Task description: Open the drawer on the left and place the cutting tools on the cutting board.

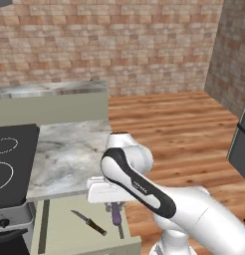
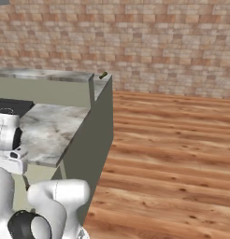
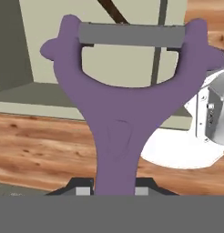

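Above the open drawer, the purple peeler is clamped by the gripper and could be dropped if jolted.

I see a grey marble counter beside a black cooktop, with a higher ledge behind it. From the right base view, 1 small dark object lies at that ledge's far corner; I cannot tell what it is. Below the counter edge, the sage-green drawer stands pulled out, and 1 dark knife lies flat on its pale bottom. Wooden floor runs along the right side.
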